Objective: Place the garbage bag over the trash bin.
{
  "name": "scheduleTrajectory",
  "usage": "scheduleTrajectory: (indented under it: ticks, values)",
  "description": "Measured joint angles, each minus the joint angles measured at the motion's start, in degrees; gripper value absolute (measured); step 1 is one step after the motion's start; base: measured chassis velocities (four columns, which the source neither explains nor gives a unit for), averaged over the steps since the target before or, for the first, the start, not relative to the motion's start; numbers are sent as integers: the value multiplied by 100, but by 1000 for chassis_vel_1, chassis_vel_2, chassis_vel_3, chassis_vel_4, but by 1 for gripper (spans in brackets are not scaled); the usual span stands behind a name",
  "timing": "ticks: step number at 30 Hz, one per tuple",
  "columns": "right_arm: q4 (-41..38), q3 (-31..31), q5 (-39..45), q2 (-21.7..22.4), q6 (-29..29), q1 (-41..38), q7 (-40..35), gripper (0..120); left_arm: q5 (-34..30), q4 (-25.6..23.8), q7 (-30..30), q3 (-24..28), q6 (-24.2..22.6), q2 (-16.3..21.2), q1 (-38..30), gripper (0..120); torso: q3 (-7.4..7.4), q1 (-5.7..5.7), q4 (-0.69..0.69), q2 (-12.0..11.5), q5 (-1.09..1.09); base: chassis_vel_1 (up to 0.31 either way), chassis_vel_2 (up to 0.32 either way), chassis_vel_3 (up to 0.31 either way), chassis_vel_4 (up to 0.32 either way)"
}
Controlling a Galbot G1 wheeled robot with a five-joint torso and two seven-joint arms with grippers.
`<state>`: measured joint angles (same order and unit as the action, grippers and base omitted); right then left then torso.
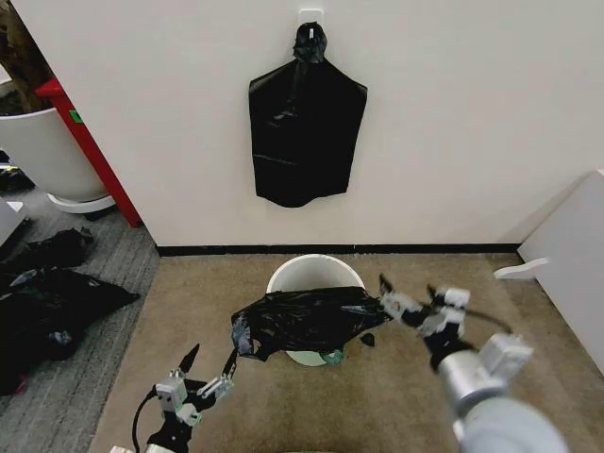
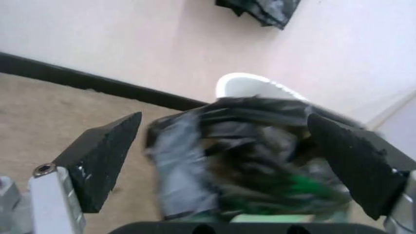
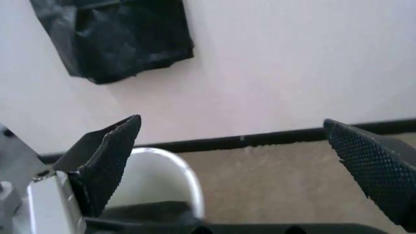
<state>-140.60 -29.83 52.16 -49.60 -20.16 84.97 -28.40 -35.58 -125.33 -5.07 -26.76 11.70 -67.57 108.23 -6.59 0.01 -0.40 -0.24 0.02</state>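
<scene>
The trash bin (image 1: 315, 271) is a small white bucket standing on tan carpet by the wall. The garbage bag (image 1: 307, 321) lies crumpled across its near rim and covers the front half of the mouth. My left gripper (image 1: 215, 351) hovers open just left of the bag's edge, and in the left wrist view the bag (image 2: 240, 165) sits ahead between its spread fingers (image 2: 104, 161), with the bin rim (image 2: 250, 84) behind. My right gripper (image 1: 407, 285) is open at the bag's right end. Its wrist view shows the bin (image 3: 159, 175) beside one finger (image 3: 107, 161) and nothing in the gap.
A black bag (image 1: 307, 132) hangs on the wall above the bin. Black plastic heaps (image 1: 52, 302) lie on grey carpet at the left, near a large white tub (image 1: 42, 151) and a red post (image 1: 90, 146). A white panel (image 1: 571, 255) stands at the right.
</scene>
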Motion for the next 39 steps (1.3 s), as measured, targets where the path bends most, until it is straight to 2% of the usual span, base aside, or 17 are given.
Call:
scheduleTrajectory:
  ticks: [4,6,9,12,14,15,17,22,23,25,27,29,30,32,35,36,39]
  values:
    - [544,75,582,782,-520,-960,266,100,-95,-558,274,19,-347,-162,309,100,0,0,7,0,2,0,0,0,0]
    - [963,504,1013,1093,-990,-1885,381,100,-96,-750,464,27,-533,-247,449,100,-1,0,8,0,3,0,0,0,0]
    - [1330,803,1341,1229,-1412,-2586,602,100,-98,-876,623,30,-696,-282,511,100,-1,0,7,0,-3,0,0,0,0]
    - [1966,1234,1578,1378,-2090,-3690,1496,100,-102,-1059,856,32,-1004,-292,570,100,-1,0,8,0,4,0,0,0,0]
    - [2306,1612,1524,1496,-2203,-4309,2038,100,-96,-1110,963,35,-1147,-298,578,100,-1,0,6,0,-5,0,0,0,0]
    - [2306,1612,1524,1496,-2203,-4309,2038,100,-96,-1110,963,35,-1147,-298,578,100,-1,0,6,0,-5,0,0,0,0]
    - [2649,2182,1345,1566,-2233,-4959,2539,100,-83,-1158,1036,36,-1307,-311,589,100,-1,0,7,0,0,0,0,0,0]
    - [3426,3630,917,1477,-2234,-6382,3553,100,-65,-1296,1252,26,-1845,-297,595,100,-1,0,5,0,3,0,0,0,0]
    - [3426,3630,917,1477,-2234,-6382,3553,100,-65,-1296,1252,26,-1845,-297,595,100,-1,0,5,0,3,0,0,0,0]
    - [3847,4340,827,1344,-2227,-7102,3972,100,-64,-1316,1342,12,-2026,-282,568,100,1,0,7,0,-10,0,0,0,0]
    - [4207,4843,622,1196,-2226,-7571,4376,100,-81,-1355,1416,-9,-2165,-282,559,100,-1,1,7,-1,3,0,0,0,0]
    - [4543,5434,401,1039,-2217,-8067,4701,100,-100,-1422,1539,-26,-2345,-282,561,100,0,0,5,0,-4,0,0,0,0]
    - [4543,5434,401,1039,-2217,-8067,4701,100,-100,-1422,1539,-26,-2345,-282,561,100,0,0,5,0,-4,0,0,0,0]
    - [4774,6220,333,932,-2216,-8635,4911,100,-114,-1490,1655,-34,-2524,-282,574,100,-1,0,7,0,4,0,0,0,0]
    - [5008,7131,165,761,-2211,-9353,5158,100,-119,-1530,1740,-48,-2674,-276,563,100,0,0,5,0,-9,0,0,0,0]
    - [5095,7406,131,664,-2210,-9574,5191,100,-129,-1539,1762,-52,-2736,-272,550,100,-1,1,6,0,1,0,0,0,0]
    - [5239,7770,112,483,-2208,-9864,5211,100,-145,-1558,1794,-63,-2822,-272,511,100,0,0,5,0,-6,0,0,0,0]
